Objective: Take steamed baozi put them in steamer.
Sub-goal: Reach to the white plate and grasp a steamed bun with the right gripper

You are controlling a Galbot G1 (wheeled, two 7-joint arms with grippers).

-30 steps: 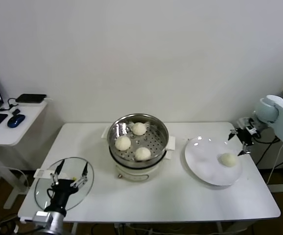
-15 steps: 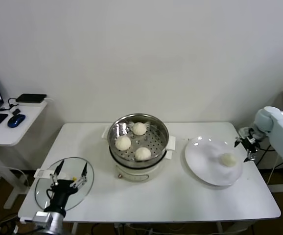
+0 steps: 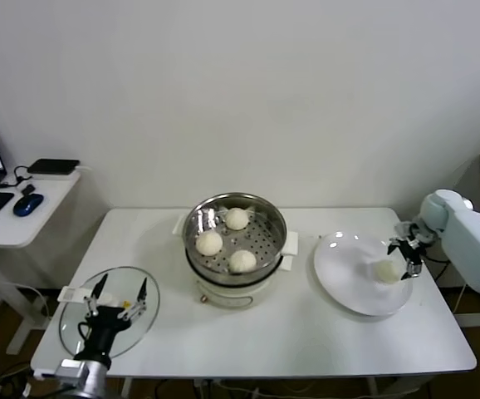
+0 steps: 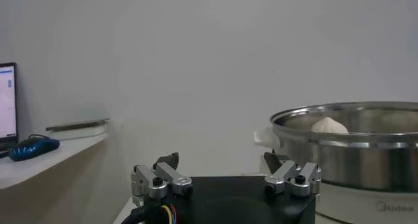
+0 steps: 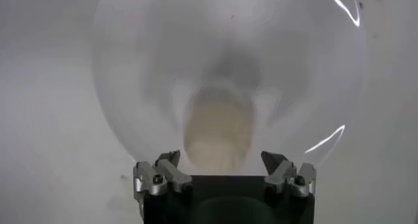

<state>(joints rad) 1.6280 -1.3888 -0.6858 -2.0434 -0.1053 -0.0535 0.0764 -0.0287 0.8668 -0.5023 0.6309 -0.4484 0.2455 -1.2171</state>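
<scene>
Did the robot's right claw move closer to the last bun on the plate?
Yes. The right gripper has come down and inward over the white plate; its open fingers now flank the last baozi.

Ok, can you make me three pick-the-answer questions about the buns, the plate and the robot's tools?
1. Where is the last bun?
A. on the white plate
B. on the glass lid
C. on the small side desk

2. How many buns sit in the steamer?
A. one
B. three
C. five

3. How is the right tool?
A. shut on a bun
B. open beside the bun
C. holding the lid

Answers:
1. A, the bun lies on the plate at the robot's right.
2. B, three white buns rest on the holed metal floor.
3. B, its fingers stand apart at the bun, which lies on the plate.
</scene>
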